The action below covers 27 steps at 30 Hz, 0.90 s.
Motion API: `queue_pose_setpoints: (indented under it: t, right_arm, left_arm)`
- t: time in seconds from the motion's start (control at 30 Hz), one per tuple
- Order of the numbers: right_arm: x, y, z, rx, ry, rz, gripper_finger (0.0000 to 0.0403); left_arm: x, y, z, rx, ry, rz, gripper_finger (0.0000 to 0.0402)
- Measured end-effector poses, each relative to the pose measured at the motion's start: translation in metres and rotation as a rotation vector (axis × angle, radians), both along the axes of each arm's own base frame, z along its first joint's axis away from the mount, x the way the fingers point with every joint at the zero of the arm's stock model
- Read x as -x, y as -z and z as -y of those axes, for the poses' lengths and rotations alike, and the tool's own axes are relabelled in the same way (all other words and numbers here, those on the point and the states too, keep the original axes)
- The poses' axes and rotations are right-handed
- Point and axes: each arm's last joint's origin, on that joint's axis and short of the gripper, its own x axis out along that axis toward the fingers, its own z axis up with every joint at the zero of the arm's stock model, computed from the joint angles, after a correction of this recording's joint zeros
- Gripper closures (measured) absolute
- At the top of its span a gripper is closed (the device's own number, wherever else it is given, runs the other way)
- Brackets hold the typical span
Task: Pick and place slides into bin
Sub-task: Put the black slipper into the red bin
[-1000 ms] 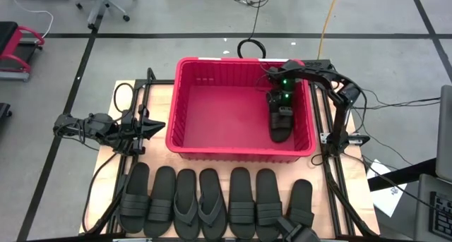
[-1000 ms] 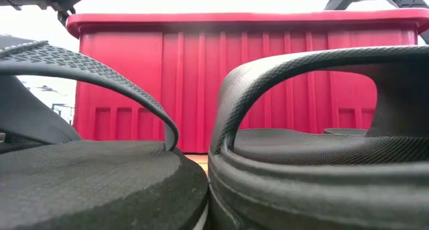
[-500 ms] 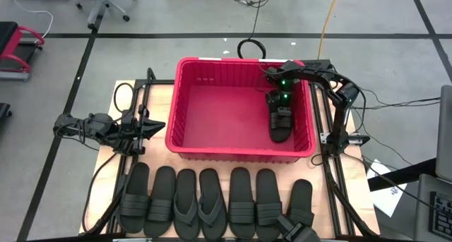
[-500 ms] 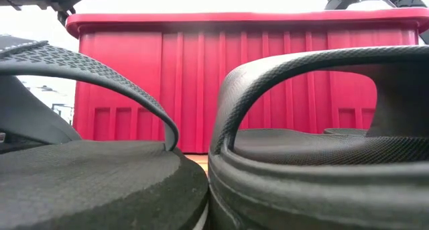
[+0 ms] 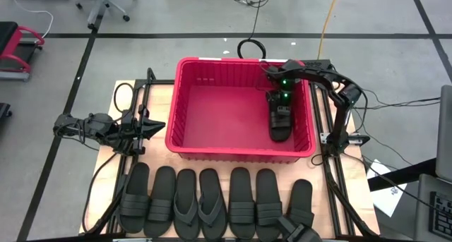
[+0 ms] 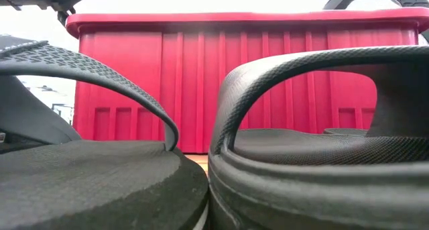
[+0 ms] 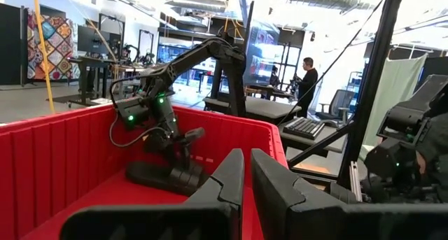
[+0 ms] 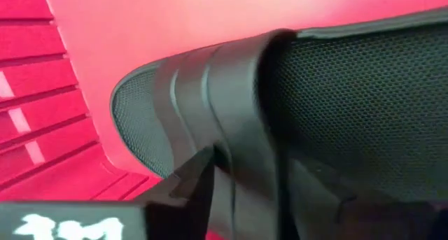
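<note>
The bin (image 6: 221, 82) wall hides its inside in the low view. Up close, the slide (image 8: 294, 114) runs off the frame, partly blocked by the right gripper's fingertips.

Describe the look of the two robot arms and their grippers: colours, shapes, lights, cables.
Both arms are dark, jointed links with black cables trailing from their bases. The right arm shows small green lights near its wrist, seen from above and from the left wrist camera. The left gripper has two flat, black, wedge-shaped fingers tapering to narrow tips. The right gripper is black too.
</note>
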Motion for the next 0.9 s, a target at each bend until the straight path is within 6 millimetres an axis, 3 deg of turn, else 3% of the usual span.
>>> queue_pose_setpoints:
  t: [0.33, 0.53, 0.63, 0.8, 0.9]
  right_arm:
    - [0.005, -0.026, -0.004, 0.129, -0.016, 0.025, 0.0244]
    - [0.002, -0.048, -0.010, 0.229, -0.027, 0.130, 0.0253]
    - [-0.010, -0.060, -0.020, 0.257, -0.060, 0.262, 0.0284]
    - [-0.035, -0.059, -0.035, 0.299, -0.114, 0.326, 0.0384]
    - [-0.051, -0.054, -0.038, 0.329, -0.100, 0.359, 0.0393]
  left_arm:
    - [0.000, 0.000, 0.000, -0.002, 0.000, 0.000, 0.0376]
    - [0.000, 0.000, 0.000, -0.004, 0.000, -0.001, 0.0376]
    - [0.000, 0.000, 0.000, -0.004, -0.001, 0.000, 0.0376]
    - [0.000, 0.000, 0.000, -0.004, -0.001, -0.001, 0.0376]
    - [0.000, 0.000, 0.000, -0.004, -0.001, -0.001, 0.0376]
